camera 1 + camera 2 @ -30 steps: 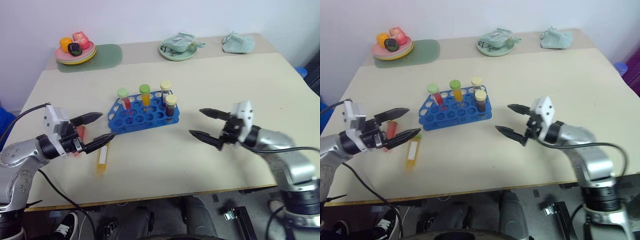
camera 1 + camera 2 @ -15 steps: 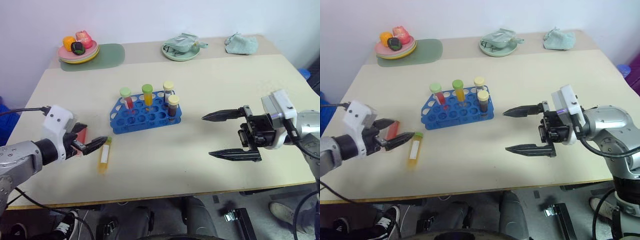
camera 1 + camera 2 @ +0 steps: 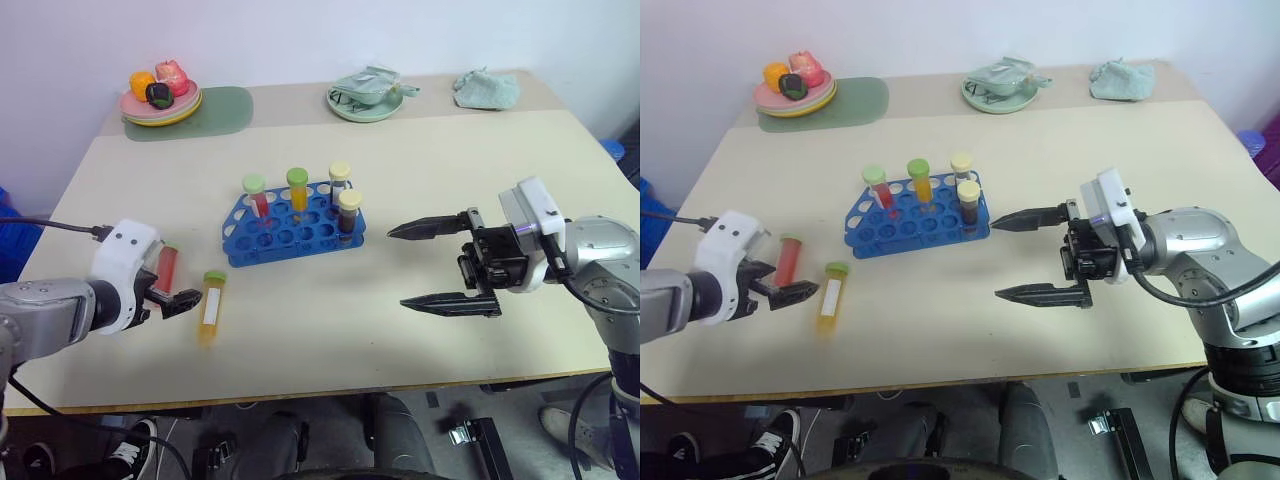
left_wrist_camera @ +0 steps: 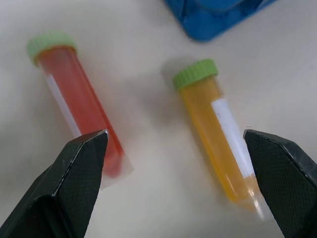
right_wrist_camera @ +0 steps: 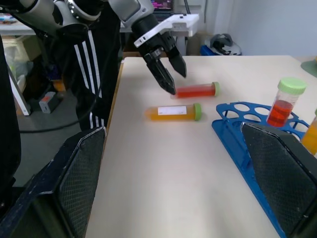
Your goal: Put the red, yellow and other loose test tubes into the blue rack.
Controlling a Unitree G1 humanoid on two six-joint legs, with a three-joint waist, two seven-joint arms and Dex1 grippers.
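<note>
The left gripper (image 4: 173, 163) has its jaws spread wide and holds nothing; in the left wrist view its two black fingers frame a red tube (image 4: 79, 119) and a yellow tube (image 4: 218, 148), both lying flat on the table (image 3: 420, 180) with green caps, neither touched as far as can be seen (the red tube's closed end is partly hidden behind one finger). From the head views the gripper hangs low over the table's left part, tips angled downward, its white wrist block covering part of the red tube, so whether a tip grazes that tube cannot be told. The yellow tube, with a white label, lies just beside the red one, on the side nearer the blue rack (image 3: 290, 225). The right gripper (image 3: 440, 265) is also spread wide and empty, held in the air to the right of the rack and pointing left, well apart from it. The rack sits near the table's middle and holds four upright tubes: one red-filled with a green cap (image 3: 256, 196), one yellow with a green cap (image 3: 297, 190), one with a cream cap at the back (image 3: 339, 180) whose contents are hard to make out, and a dark brown one with a cream cap (image 3: 347, 212). Farther back are a plate of toy food (image 3: 160, 95), a green plate (image 3: 365, 95) and a crumpled cloth (image 3: 487, 88).
</note>
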